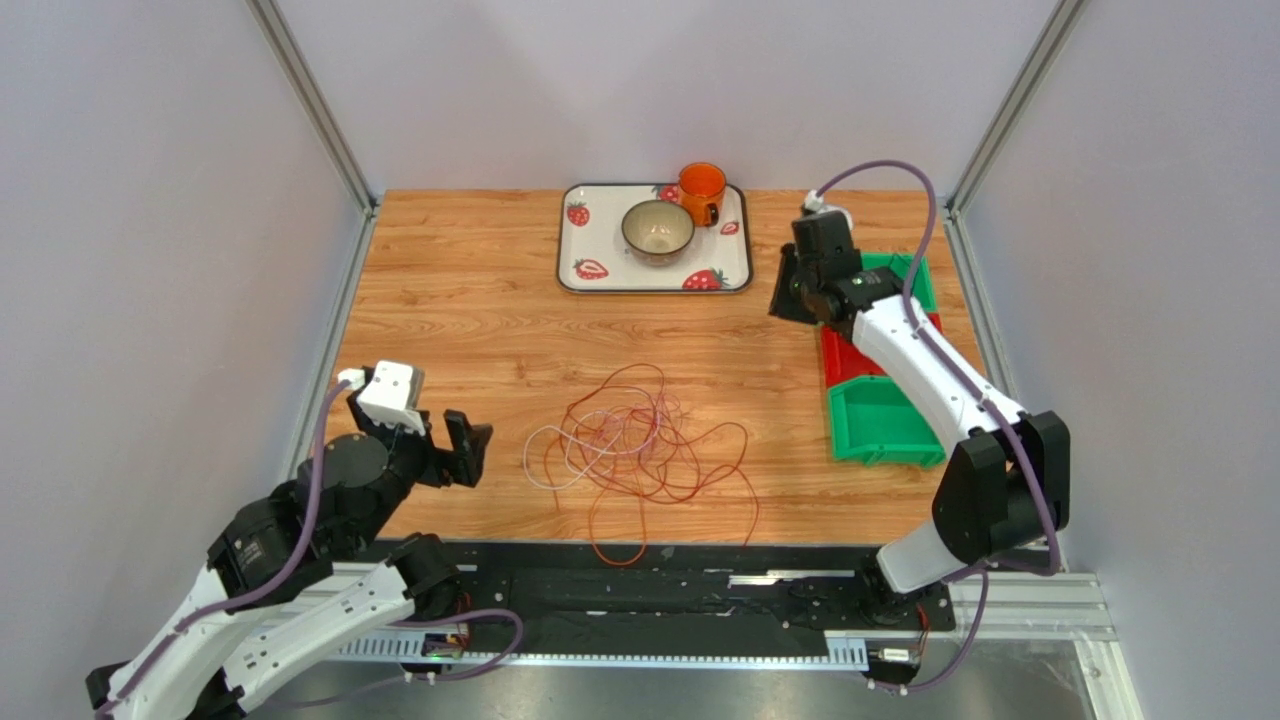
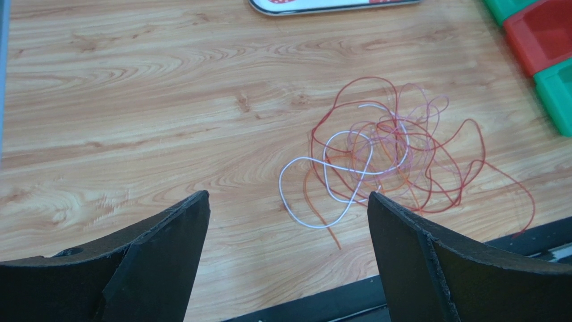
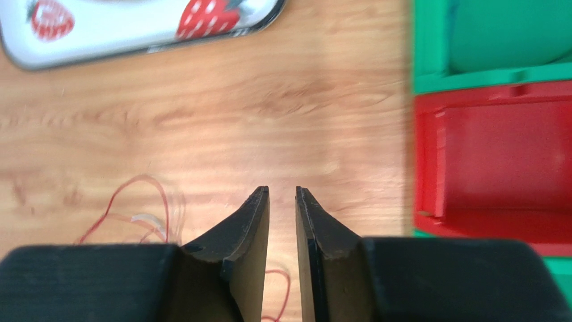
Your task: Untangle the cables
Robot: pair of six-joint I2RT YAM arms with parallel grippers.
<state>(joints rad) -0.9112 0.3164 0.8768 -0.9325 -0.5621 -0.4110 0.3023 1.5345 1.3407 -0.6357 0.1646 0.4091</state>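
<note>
1. Your left gripper (image 1: 451,447) (image 2: 289,201) is spread wide and holds nothing. Its two dark, curved, matte fingers (image 2: 161,248) frame bare wood.
2. The cables (image 1: 639,450) (image 2: 389,157) lie just ahead of that gripper and a little to its right, not touching it. They are hair-thin wires, mostly red, with orange strands and one white loop. They form a loose, flat tangle of overlapping curls.
3. The white loop is the strand nearest the left fingertips. One long red loop trails off the tangle's far right side, towards the table's near edge.
4. Your right gripper (image 1: 790,300) (image 3: 282,191) has only a thin slit between its tapered black fingers, and nothing in it. A few cable loops (image 3: 144,215) show low on its left; the rest of the tangle is out of its wrist view.
5. The table (image 1: 481,300) is smooth, light wood grain. There is open wood all around the left gripper and to the left of the tangle.
6. Just right of the right gripper stand hard plastic bins, a red bin (image 1: 842,360) (image 3: 497,161) and green bins (image 1: 879,428) (image 3: 483,40).
7. Ahead of it and to its left is a glossy white strawberry-print tray (image 1: 579,278) (image 3: 121,23) carrying a round bowl (image 1: 658,230) and an orange mug (image 1: 700,191).
</note>
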